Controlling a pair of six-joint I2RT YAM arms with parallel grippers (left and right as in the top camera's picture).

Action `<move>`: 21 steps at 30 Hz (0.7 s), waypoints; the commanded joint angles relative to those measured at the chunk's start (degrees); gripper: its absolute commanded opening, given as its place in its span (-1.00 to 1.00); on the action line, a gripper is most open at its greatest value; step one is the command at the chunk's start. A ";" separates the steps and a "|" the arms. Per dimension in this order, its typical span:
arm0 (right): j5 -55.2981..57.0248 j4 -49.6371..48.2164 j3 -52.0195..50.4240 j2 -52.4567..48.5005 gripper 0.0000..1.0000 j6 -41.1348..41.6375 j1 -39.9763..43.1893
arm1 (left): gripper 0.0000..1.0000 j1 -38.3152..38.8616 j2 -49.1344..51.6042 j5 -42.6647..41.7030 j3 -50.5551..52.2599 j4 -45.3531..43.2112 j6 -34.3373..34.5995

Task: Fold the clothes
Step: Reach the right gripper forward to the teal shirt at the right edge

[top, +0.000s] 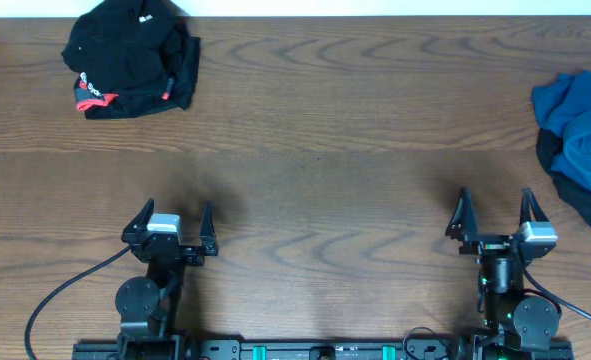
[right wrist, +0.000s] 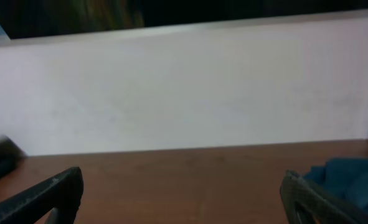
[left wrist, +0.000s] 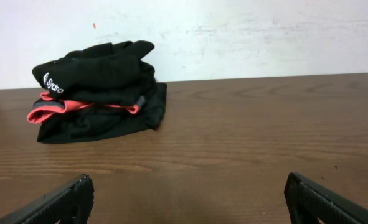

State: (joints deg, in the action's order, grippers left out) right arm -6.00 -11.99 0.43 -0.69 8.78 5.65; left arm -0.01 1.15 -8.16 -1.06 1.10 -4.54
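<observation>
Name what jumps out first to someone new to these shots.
A bundled black garment with red trim sits at the far left of the table, and a crumpled blue shirt lies at the right edge over a dark garment. At the near edge, the left tool and right tool stand wide open and empty.

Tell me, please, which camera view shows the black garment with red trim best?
The left wrist view: the black garment lies crumpled ahead to the left, its red trim and white lettering plain. Overhead shows it small, at the far left. The right wrist view gives at most a dark blur at its left edge.
</observation>
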 commanded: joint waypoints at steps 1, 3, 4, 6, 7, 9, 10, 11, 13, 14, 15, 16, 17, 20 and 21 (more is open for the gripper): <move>-0.46 -1.68 -0.11 0.35 0.99 0.83 -0.52 | 0.96 -0.31 0.20 -0.63 0.81 2.08 -0.37; -0.50 -2.84 0.04 0.35 0.99 0.85 -0.52 | 0.96 -0.31 0.20 -0.63 0.81 2.08 -0.37; -0.50 -2.89 0.42 0.35 0.99 0.83 -0.52 | 0.96 -0.31 0.20 -0.63 0.81 2.08 -0.37; -0.52 -2.82 1.46 0.26 0.99 0.85 -0.52 | 0.96 -0.31 0.20 -0.63 0.81 2.08 -0.37; -0.79 -2.84 2.05 0.15 0.98 0.83 -0.52 | 0.96 -0.31 0.20 -0.63 0.81 2.08 -0.37; -1.46 -2.71 3.96 -0.50 0.99 0.76 -0.52 | 0.96 -0.31 0.20 -0.63 0.81 2.08 -0.37; -1.66 -2.47 5.05 -1.05 0.98 0.74 -0.52 | 0.96 -0.31 0.20 -0.61 0.81 2.08 -0.39; -2.03 -2.01 6.29 -1.81 0.98 0.35 -0.52 | 0.96 -0.31 0.20 -0.63 0.81 2.08 -0.37; -2.47 -0.92 9.42 -4.22 0.98 0.31 -0.52 | 0.96 -0.31 0.20 -0.63 0.81 2.08 -0.37; -2.49 -0.20 11.34 -6.03 0.98 0.24 -0.52 | 0.96 -0.31 0.20 -0.63 0.81 2.08 -0.37; -2.60 0.46 13.07 -7.87 0.99 0.09 -0.52 | 0.96 -0.31 0.20 -0.63 0.81 2.08 -0.37; -2.89 1.57 15.82 -10.95 0.98 -0.33 -0.52 | 0.96 -0.31 0.20 -0.63 0.81 2.08 -0.37; -3.21 2.05 17.09 -12.48 0.98 -0.55 -0.52 | 0.96 -0.31 0.20 -0.61 0.81 2.10 -0.37; -5.95 4.15 23.67 -20.72 0.99 -1.16 -0.52 | 0.96 -0.31 0.20 -0.63 0.81 2.08 -0.37; -6.82 4.48 25.18 -22.77 0.99 -1.16 -0.52 | 0.96 -0.31 0.20 -0.63 0.81 2.08 -0.37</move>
State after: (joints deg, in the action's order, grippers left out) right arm -9.54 -8.36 21.19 -18.31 8.49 5.65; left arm 0.01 1.37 -8.14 -1.08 1.10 -4.54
